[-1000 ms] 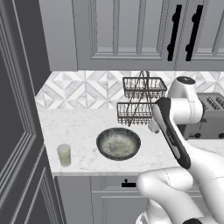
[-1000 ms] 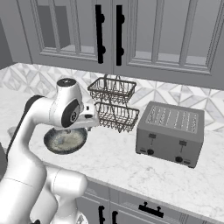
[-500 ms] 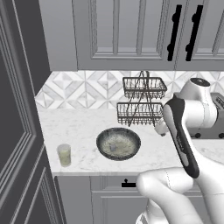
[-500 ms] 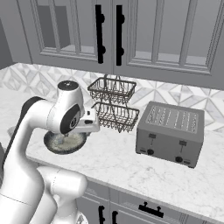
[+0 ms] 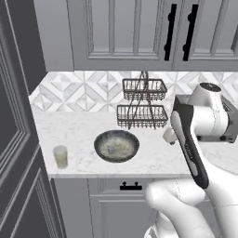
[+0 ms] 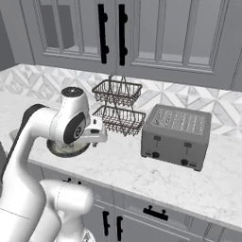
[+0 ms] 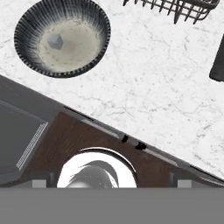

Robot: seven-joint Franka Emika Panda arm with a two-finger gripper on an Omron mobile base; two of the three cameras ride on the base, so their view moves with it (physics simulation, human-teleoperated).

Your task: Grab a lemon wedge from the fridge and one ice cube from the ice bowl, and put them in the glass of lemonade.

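The robot's two-finger gripper (image 6: 96, 133), jaws spread wide and empty, hangs above the marble counter (image 7: 144, 87) beside the wide dark grey ice bowl (image 7: 61, 37).

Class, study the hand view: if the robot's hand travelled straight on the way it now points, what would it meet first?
Probably the marble counter near its front edge, to one side of the ice bowl. Nothing stands between in that view, though depth is hard to judge.

arm (image 5: 188, 139): bent, raised over counter | fingers: spread wide, holding nothing
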